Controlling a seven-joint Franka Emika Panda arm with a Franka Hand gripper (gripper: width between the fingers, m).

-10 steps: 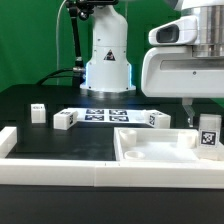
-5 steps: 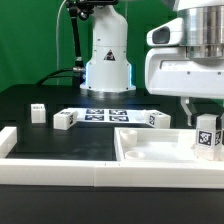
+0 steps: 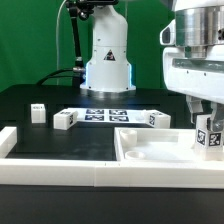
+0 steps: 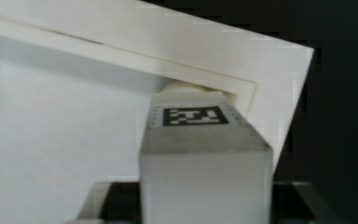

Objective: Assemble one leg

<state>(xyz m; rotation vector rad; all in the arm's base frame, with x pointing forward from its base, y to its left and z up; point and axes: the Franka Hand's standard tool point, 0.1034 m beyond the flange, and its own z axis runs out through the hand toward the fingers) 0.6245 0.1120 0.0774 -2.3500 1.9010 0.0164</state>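
The end effector hangs at the exterior view's right, its fingers closed on the leg, a small white post with a black-and-white tag facing the camera. The post stands upright between the fingers, and its lower end sits at or just above the near right corner of the large white panel. Whether it already touches the panel cannot be told from here.

In the wrist view, the leg runs straight out from the end effector toward the panel, with its tagged face showing. Its far end meets a raised corner edge of the panel, where a recess seems to lie.

The step in hand looks like seating the leg in that corner. To do it well, the post should stay upright and be turned about its axis to screw it in, go down slowly, and be released only once it is fully seated. A tilt could jam it against the rim.

Farther out, on the black worktop, the marker board lies behind the panel. Loose white blocks rest nearby: one at the board's left end, one farther left, and one at its right end. The robot's white base stands at the back.
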